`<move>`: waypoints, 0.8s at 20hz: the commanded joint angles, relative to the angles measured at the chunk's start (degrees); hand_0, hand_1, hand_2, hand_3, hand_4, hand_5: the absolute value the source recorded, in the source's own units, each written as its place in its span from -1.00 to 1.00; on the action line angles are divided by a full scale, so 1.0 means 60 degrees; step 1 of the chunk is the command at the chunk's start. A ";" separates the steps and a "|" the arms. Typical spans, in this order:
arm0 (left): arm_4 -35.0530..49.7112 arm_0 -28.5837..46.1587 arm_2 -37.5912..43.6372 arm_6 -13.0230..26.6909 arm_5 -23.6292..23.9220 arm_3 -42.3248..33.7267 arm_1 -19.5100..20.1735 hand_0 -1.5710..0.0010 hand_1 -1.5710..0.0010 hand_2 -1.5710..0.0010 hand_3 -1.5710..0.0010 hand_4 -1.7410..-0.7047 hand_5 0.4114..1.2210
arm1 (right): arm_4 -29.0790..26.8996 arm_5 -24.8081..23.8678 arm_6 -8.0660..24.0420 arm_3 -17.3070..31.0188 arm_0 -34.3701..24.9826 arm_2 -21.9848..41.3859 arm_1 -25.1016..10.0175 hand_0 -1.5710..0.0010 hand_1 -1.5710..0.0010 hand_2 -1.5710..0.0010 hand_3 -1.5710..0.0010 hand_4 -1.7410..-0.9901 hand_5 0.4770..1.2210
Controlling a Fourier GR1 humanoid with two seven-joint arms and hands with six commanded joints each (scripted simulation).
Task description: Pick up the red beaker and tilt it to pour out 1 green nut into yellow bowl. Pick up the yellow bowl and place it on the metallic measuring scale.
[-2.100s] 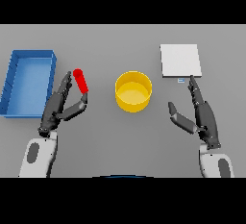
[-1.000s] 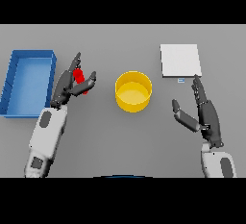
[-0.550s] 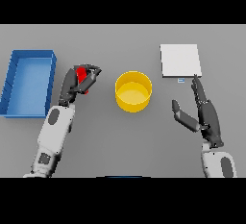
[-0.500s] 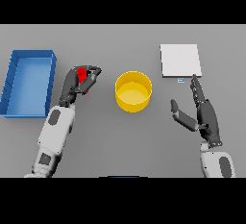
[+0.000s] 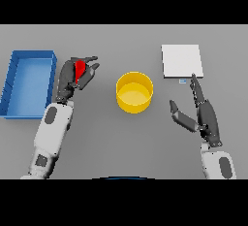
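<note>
Plain grey table [image 5: 121,142] fills view; flat, even light.

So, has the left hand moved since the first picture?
Yes. The left hand has moved up the view, away from the robot, and now lies beside the blue bin, its fingers curled round the red beaker, left of the yellow bowl.

Even, flat light falls on the grey table [image 5: 121,142], with hardly any shadows, no glare, and edges a little soft throughout.
</note>
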 commanded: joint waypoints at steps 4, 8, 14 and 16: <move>-0.0947 -0.0446 -0.1040 0.1245 -0.0297 -0.0771 0.0748 -0.98 -0.98 -0.98 -0.98 -0.98 0.73 | 0.0329 -0.0150 0.0021 -0.0167 0.0146 0.0128 -0.0008 1.00 1.00 1.00 1.00 0.32 -0.44; -0.1871 -0.0717 -0.2121 0.1829 -0.0792 -0.0935 0.1353 -0.99 -0.99 -0.99 -0.99 -0.98 0.74 | 0.0476 -0.0201 0.0039 -0.0364 0.0366 0.0260 0.0054 1.00 1.00 1.00 1.00 0.33 -0.41; -0.2982 -0.1711 -0.3221 0.2281 -0.1138 -0.0512 0.1993 -0.99 -0.99 -0.99 -0.99 -0.99 0.73 | 0.0480 -0.0163 0.0194 -0.0287 0.0245 0.0226 -0.0011 1.00 1.00 1.00 1.00 0.30 -0.35; -0.3923 -0.2265 -0.4057 0.2220 -0.1234 -0.0074 0.2213 -1.00 -1.00 -1.00 -1.00 -0.99 0.79 | 0.0344 -0.0053 0.0132 -0.0326 0.0243 0.0202 -0.0031 1.00 1.00 1.00 1.00 0.27 -0.35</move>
